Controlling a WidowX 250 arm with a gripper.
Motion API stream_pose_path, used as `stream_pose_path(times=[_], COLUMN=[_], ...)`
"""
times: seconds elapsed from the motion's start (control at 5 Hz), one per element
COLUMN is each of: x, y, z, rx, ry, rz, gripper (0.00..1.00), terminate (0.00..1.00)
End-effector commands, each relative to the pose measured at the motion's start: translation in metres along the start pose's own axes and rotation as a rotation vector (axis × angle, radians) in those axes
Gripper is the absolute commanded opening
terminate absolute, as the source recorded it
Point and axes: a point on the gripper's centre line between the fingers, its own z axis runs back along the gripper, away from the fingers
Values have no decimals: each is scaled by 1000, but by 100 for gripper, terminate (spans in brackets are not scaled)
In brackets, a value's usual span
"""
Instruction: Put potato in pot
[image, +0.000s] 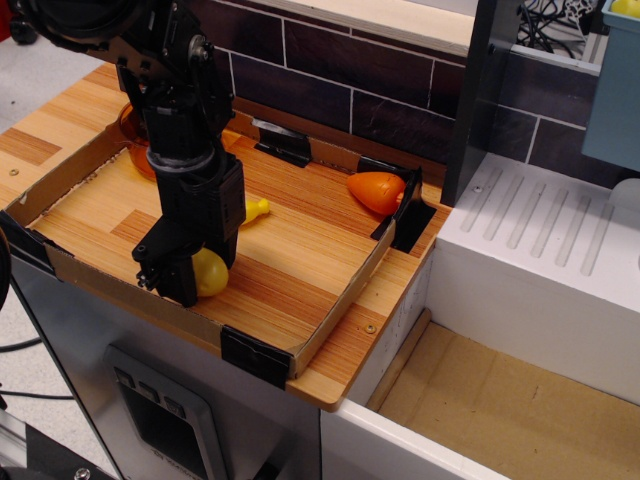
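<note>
The desk (300, 250) is brown striped wood with low cardboard walls around it. The potato (211, 272) lies near the front edge, on the left. An orange pointed piece (376, 190) sits far right. A yellow piece (256, 208) (mostly hidden) lies in the middle. The pot (135, 140) stands far left.

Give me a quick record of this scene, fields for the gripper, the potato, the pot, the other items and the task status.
gripper: gripper low over the tray's front left, fingers around the potato; full closure cannot be told
potato: potato yellow-green, partly hidden by the fingers, near the tray's front edge
pot: pot orange, back left corner, mostly behind the arm
other items: yellow banana-like piece mid tray; orange pointed piece back right
tray: wooden tray with cardboard walls
task status: potato not yet in pot
</note>
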Motion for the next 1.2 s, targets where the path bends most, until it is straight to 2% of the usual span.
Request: stream_pose_path(times=[0.0, 0.2, 0.4, 0.6, 0.8, 1.0], x=[-16, -32, -62, -87, -102, -110], y=[22, 40, 64, 80, 90, 99], z=[30, 70, 93, 106, 104, 94], rx=[127, 168, 165, 209, 195, 206], ry=[-24, -96, -115, -89, -69, -43], rz=[80, 210, 385, 497, 532, 560], gripper=[0, 0, 0, 0, 0, 0], terminate=[0, 0, 0, 0, 0, 0])
